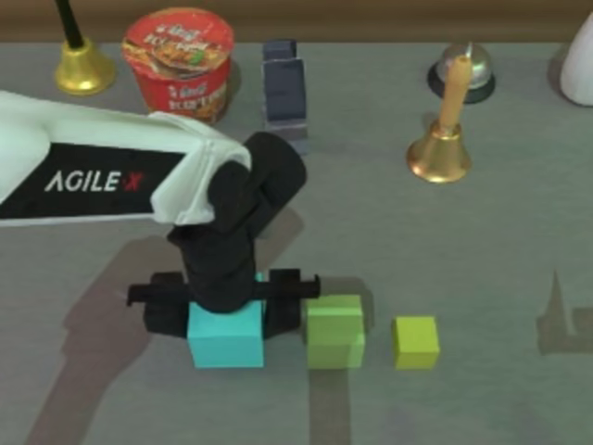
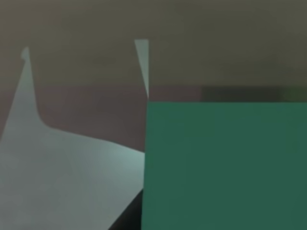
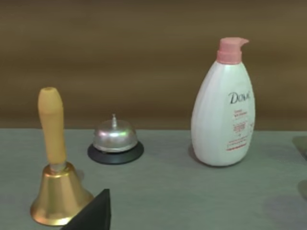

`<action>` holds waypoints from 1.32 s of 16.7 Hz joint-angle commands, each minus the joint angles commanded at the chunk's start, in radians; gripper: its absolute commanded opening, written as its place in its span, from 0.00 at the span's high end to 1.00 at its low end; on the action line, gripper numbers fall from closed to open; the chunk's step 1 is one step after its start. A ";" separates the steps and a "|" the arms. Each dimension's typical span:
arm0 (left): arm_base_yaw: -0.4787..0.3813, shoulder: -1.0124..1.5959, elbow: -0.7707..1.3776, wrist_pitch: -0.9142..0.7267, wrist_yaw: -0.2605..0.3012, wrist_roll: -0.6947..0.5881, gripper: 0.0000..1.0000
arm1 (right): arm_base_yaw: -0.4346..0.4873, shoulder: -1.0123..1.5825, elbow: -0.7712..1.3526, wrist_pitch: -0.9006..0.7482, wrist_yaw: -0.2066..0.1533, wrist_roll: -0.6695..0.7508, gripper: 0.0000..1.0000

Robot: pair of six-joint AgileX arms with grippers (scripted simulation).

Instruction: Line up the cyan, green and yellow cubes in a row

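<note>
The cyan cube (image 1: 225, 338) is the largest of the three, a plain matte turquoise block. It sits directly under the left claw (image 1: 225, 301), whose dark fingers stand on either side of it, one at the cube's left and one at its right; whether they press on it or stand just off it I cannot tell. In the left wrist view the cube (image 2: 225, 165) fills much of the picture as a flat teal face.

Just beside the claw's right finger lies the green cube (image 1: 335, 330), mid-sized and light green, close to the cyan one. Farther from the claw, on the same line, is the yellow cube (image 1: 415, 341), the smallest, a dull lime-yellow, with a gap between it and the green.

The bench (image 1: 482, 241) is a matte grey-green surface. Beyond the claw, along the far edge, stand a red cup of instant noodles (image 1: 179, 61), a small brass bell with a black handle (image 1: 82, 57), a dark stapler-like object (image 1: 283, 82), a brass handbell with a wooden handle (image 1: 443, 130), a silver desk bell (image 1: 462, 71) and a white Dove lotion bottle (image 3: 223, 105). Behind the bench runs a brown wall (image 3: 120, 57).

The right claw is out of the top view.
</note>
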 joint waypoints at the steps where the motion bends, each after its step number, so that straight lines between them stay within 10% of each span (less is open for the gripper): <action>1: 0.000 0.000 0.000 0.000 0.000 0.000 0.70 | 0.000 0.000 0.000 0.000 0.000 0.000 0.00; 10: 0.000 0.000 0.000 0.000 0.000 0.000 0.02 | 0.000 0.000 0.000 0.000 0.000 0.000 0.00; 22: 0.000 -0.014 0.030 -0.042 0.000 0.000 0.00 | 0.000 0.000 0.000 0.000 0.000 0.000 0.00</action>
